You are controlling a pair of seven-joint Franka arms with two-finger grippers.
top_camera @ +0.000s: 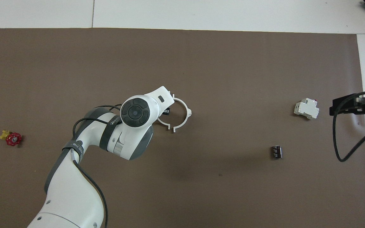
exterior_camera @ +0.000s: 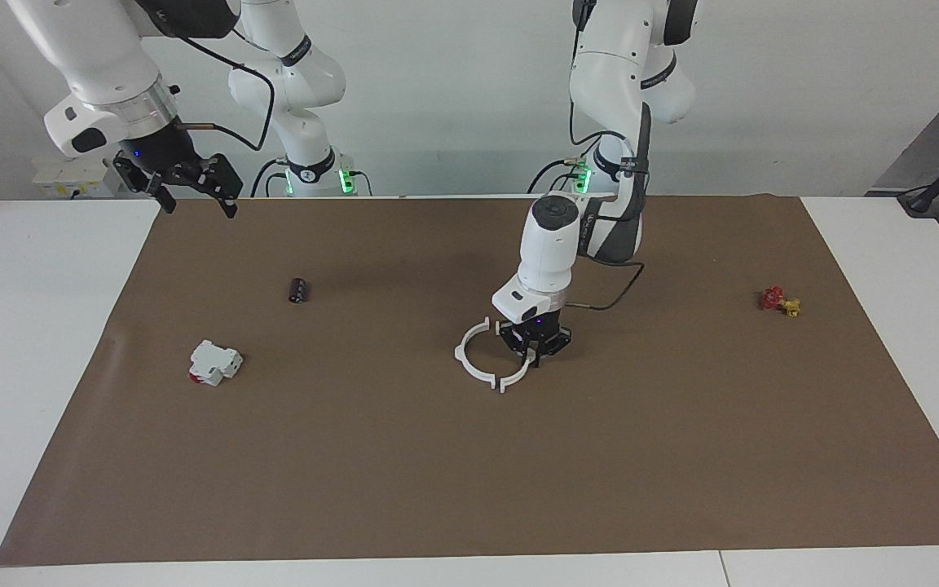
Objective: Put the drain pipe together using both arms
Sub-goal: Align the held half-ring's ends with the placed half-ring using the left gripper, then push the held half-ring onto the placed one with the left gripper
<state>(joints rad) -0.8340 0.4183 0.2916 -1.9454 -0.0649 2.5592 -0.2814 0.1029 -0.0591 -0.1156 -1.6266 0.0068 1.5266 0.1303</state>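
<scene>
Near the middle of the brown mat on the bench (exterior_camera: 46,342), the left gripper (exterior_camera: 533,349) is low at the mat, its fingertips pinched together on one white half-ring (exterior_camera: 521,374) of the drain pipe. From the overhead view the left arm's wrist hides most of that half; only its tail shows. Just beside it, toward the right arm's end, lies the other half-ring (exterior_camera: 469,359), its open side turned toward the held half so the two nearly form a circle. A small gap separates their tab ends on the side farther from the robots; at the ends nearer the robots the wrist hides the meeting. The coming move likely turns on closing that gap, sliding the held half sideways toward its partner. The right gripper (exterior_camera: 190,181) waits raised over the mat's edge at its own end, fingers apart, well away from the rings. A small dark cylinder (exterior_camera: 298,289), a white block with a red end (exterior_camera: 214,362) and a red and yellow valve (exterior_camera: 779,302) lie apart on the mat.
</scene>
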